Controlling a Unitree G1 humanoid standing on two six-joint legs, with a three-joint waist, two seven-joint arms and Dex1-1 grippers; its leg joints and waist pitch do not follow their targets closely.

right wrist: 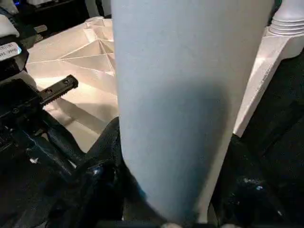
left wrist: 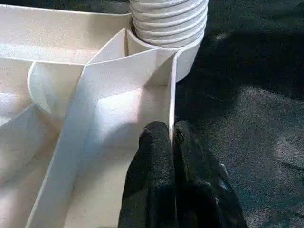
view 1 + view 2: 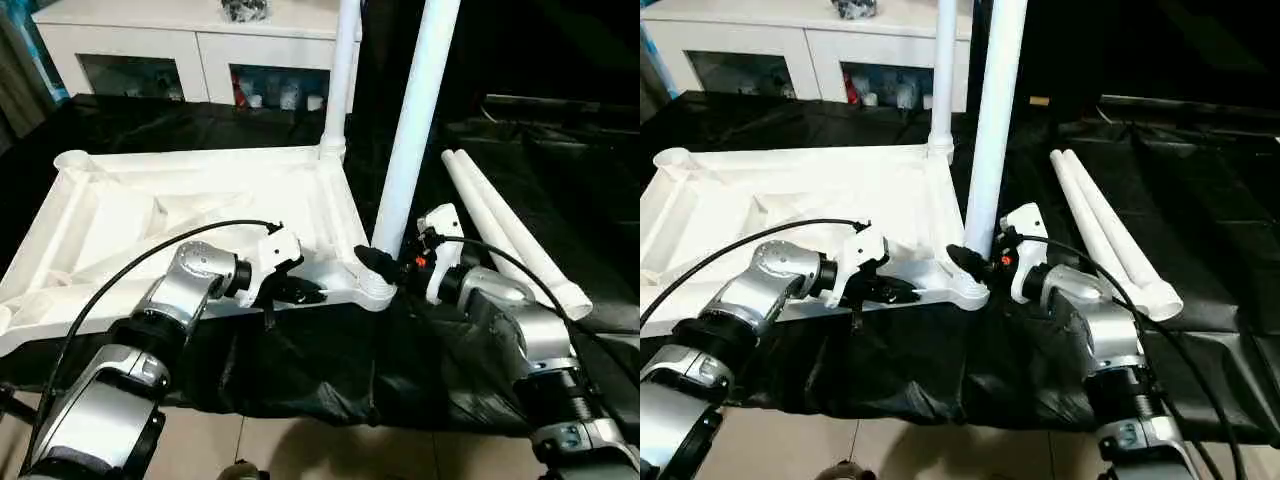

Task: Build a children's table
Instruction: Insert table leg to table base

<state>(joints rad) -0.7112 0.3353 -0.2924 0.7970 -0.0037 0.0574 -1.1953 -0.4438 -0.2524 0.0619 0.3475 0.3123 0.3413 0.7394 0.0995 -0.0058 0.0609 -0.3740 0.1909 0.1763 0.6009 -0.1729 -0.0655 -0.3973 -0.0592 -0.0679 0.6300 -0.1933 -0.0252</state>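
Two grippers | left gripper [image 2: 172, 142] pinching tabletop [image 3: 150, 215] wall | right gripper [image 3: 385, 266] clasping upright leg [image 3: 412, 130]

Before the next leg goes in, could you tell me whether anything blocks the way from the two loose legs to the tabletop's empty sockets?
Possibly: the upright leg held by the right gripper and the right arm stand between the loose legs and the tabletop.

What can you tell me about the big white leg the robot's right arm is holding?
The leg is a long, smooth white tube that looks like plastic. It stands nearly upright, leaning slightly, its ribbed bottom end set in the round corner socket of the upside-down tabletop. The right end effector grips it low down, just above the socket.
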